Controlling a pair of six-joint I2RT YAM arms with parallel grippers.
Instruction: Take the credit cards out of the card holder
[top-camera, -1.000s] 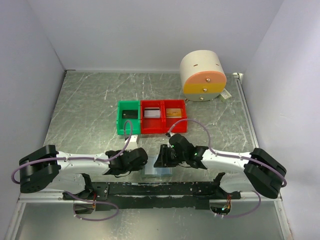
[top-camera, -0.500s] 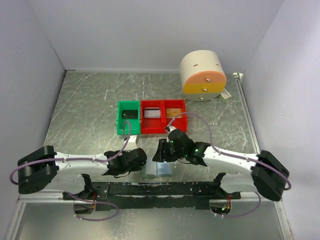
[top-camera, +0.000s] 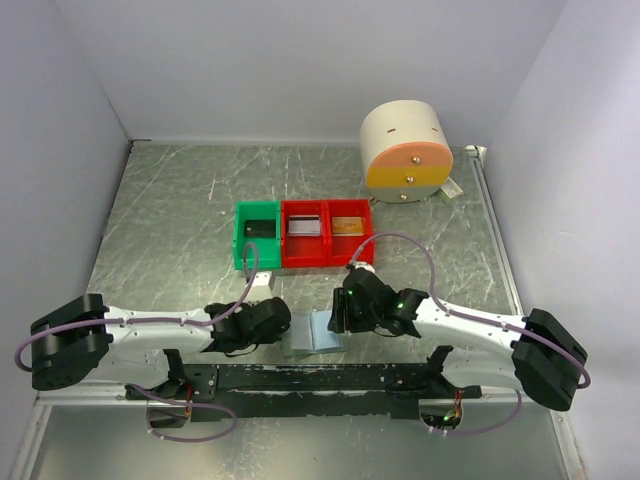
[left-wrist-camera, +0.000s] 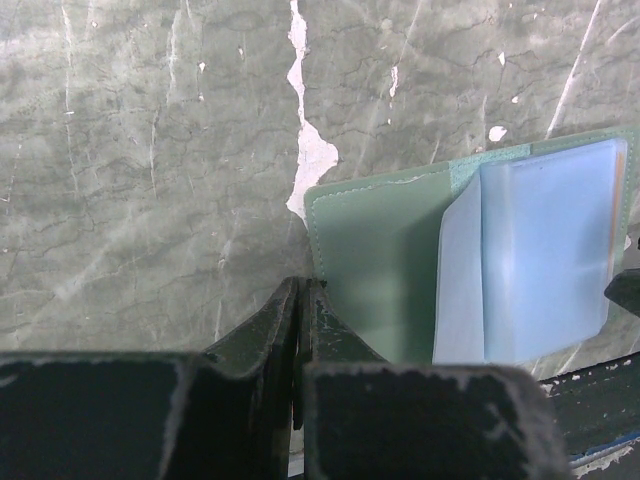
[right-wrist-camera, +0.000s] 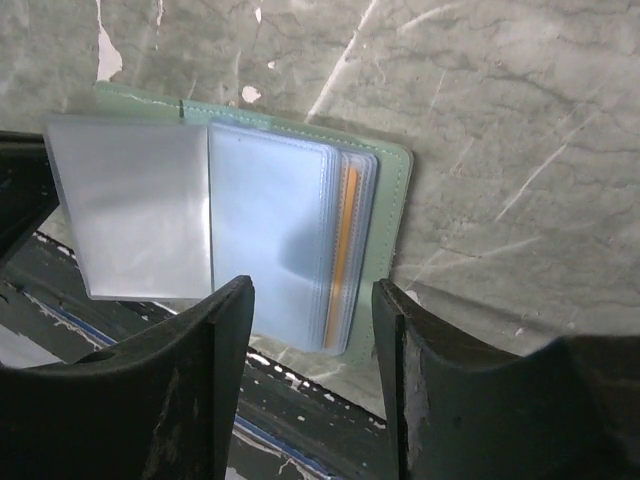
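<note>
At the table's (top-camera: 170, 220) near edge, dead on 6 o'clock, the card holder (top-camera: 318, 330) lies spread flat between the two arms. Left gripper (left-wrist-camera: 302, 290) first: its jaws are pressed together and its tip sits right on the 9 o'clock edge of the holder's green cover (left-wrist-camera: 370, 270). Whether that edge is nipped between the fingers or only touched, I cannot tell.

Over to the right gripper (right-wrist-camera: 312, 300): its jaws stand well apart, holding nothing, and it hangs just above the holder. One clear pocket leaf (right-wrist-camera: 135, 210) is flipped over to 9 o'clock, and the rest of the pale blue pocket stack (right-wrist-camera: 270, 220) lies on the cover's 3 o'clock half. Tucked in that stack, an orange card (right-wrist-camera: 345, 240) shows as a thin stripe along the pockets' 3 o'clock side.

Up at 12 o'clock from the holder, well apart from it, a green bin (top-camera: 241, 250) touches a red bin (top-camera: 328, 258) with two compartments. A gold-tan card (top-camera: 347, 226) lies in the red bin's 3 o'clock compartment. Farther out, at 1 o'clock, a round cream drawer unit (top-camera: 400, 130) stands by the back wall.
</note>
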